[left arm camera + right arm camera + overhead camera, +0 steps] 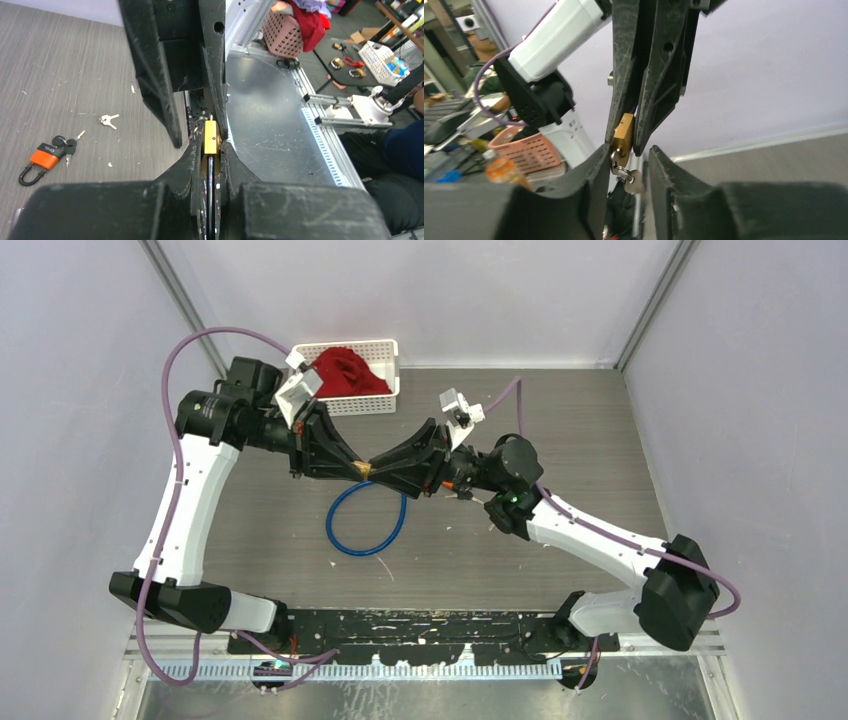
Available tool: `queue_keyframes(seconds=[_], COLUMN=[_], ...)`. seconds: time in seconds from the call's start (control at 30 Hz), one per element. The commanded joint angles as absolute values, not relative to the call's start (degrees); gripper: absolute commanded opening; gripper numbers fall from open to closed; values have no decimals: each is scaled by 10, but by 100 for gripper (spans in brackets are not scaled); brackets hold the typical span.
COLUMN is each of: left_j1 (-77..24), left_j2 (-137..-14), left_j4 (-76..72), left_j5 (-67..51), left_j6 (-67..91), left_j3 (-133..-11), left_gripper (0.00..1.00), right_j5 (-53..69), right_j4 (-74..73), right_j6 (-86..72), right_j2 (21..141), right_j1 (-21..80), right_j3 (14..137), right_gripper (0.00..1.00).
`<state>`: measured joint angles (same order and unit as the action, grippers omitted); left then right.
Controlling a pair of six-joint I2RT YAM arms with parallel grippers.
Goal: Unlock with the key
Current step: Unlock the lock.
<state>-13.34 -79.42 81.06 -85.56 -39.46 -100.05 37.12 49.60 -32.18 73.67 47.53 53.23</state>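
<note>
A small brass padlock [364,468] hangs in the air over the table, with my left gripper [352,464] shut on its body. In the left wrist view the padlock [210,137] sits clamped between the two black fingertips. A silver key [616,159] sticks in the keyhole at the padlock's [624,131] lower end. A second key [635,184] dangles from it on a ring. My right gripper [629,162] stands open around the key, with a gap on the right side. Its left finger [594,172] is close beside the key's head.
A blue cable loop [345,540] lies on the table under the two grippers. A white basket [385,345] with a red cloth [345,370] stands at the back. An orange padlock with keys [45,156] and a loose key pair [107,120] lie on the table.
</note>
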Motion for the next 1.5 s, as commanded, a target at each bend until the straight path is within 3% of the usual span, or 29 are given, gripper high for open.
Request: queue_keyframes(seconds=[0.0,0.1,0.37,0.43,0.57,0.7,1.33,1.4,1.47], left_j1=[-157,-155,-150,-148,-148,-146,-144,-145,-144], left_j2=[-777,-778,-779,-777,-774,-773,-778,-777,-776], left_j4=[808,808,808,808,808,808,800,796,793], left_j5=[-977,-977,-977,-977,-977,-977,-977,-977,-977], left_j6=[-402,-403,-411,-411,-412,-413,-416,-415,-410], left_j3=[-1007,-1006,-1003,-1002,-998,-994,-988,-984,-981], left_gripper=[0,0,0,0,0,0,0,0,0], right_j5=[366,390,432,438,451,462,462,462,467], right_j4=[488,479,353,334,309,301,289,286,269], right_j6=[-362,-365,-300,-286,-274,-275,-287,-289,-286], right_j2=[734,701,640,642,666,686,723,728,726], right_j1=[457,441,434,435,434,434,436,438,438], right_j3=[534,513,534,549,581,607,637,641,642], right_gripper=[47,54,58,55,39,37,1,5,22])
